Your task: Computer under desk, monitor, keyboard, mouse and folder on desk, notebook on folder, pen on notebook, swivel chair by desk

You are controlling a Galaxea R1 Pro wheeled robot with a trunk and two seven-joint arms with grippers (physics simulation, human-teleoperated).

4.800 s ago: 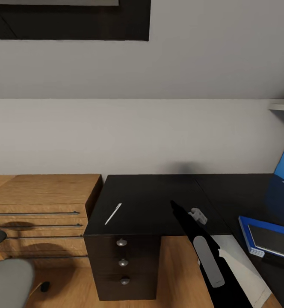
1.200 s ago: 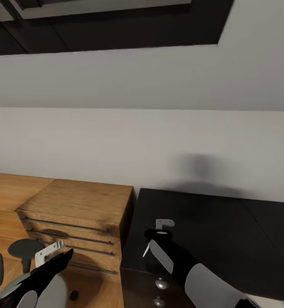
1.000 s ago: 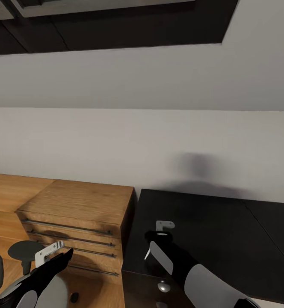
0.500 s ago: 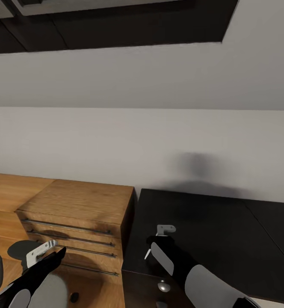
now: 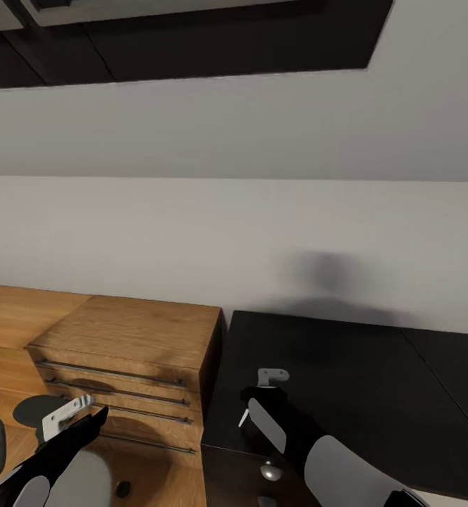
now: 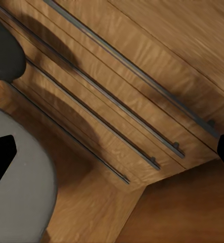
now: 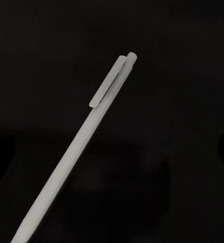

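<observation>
A white pen (image 7: pixel 86 149) lies on the black desk (image 5: pixel 347 366), near the desk's left front edge. My right gripper (image 5: pixel 256 396) hangs just above it, pointing down, and covers most of the pen (image 5: pixel 243 417) in the head view. In the right wrist view the gripper (image 7: pixel 112 152) is open, with its dark fingers at the frame's two edges and the pen between them, untouched. My left gripper (image 5: pixel 68 412) is open with nothing in it, and hovers over the grey swivel chair (image 5: pixel 86 479). The left wrist view shows the chair's seat (image 6: pixel 20 187).
A wooden dresser (image 5: pixel 128 338) with bar handles (image 6: pixel 142 152) stands against the desk's left side. The desk's own drawers with round knobs (image 5: pixel 269 470) are below my right arm. A white wall (image 5: pixel 234 232) runs behind both. The chair's dark armrest (image 5: pixel 28 410) is beside my left gripper.
The camera has swung left since the oldest frame, and my right arm has reached the pen. In the last second the left gripper drifted left and the right gripper sank slightly.
</observation>
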